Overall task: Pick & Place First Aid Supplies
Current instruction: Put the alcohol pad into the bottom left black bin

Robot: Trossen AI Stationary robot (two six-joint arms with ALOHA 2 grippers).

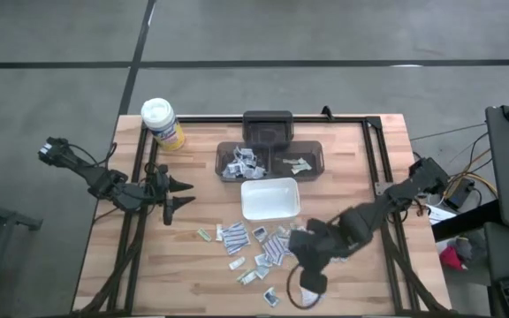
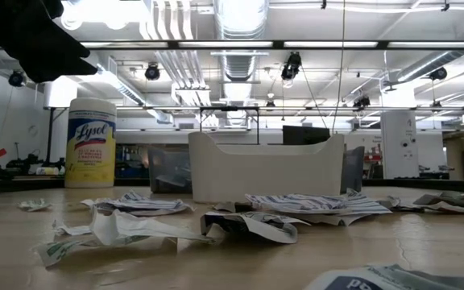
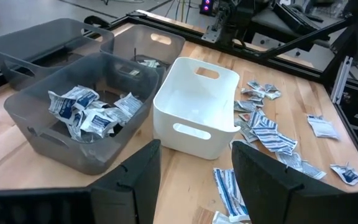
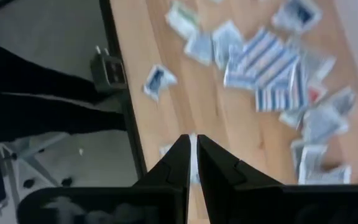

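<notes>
Wooden bench (image 1: 184,274) with a black frame, concrete floor all around. Most of the first aid packets (image 1: 256,246) are scattered loose toward the bench's front edge, just in front of the white tray (image 1: 269,199); more are piled in the grey bin (image 1: 237,162) behind the tray. Right gripper (image 4: 191,157) is over the front edge, fingers nearly pressed together, nothing between them. Left gripper (image 1: 182,193) hangs over the bench's left side, fingers half open, nothing between them.

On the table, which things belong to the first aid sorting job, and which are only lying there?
Job:
- loose packets
- packets in the grey bin
- white tray
- right gripper

Lying about:
- yellow wipes canister
- left gripper, waiting
</notes>
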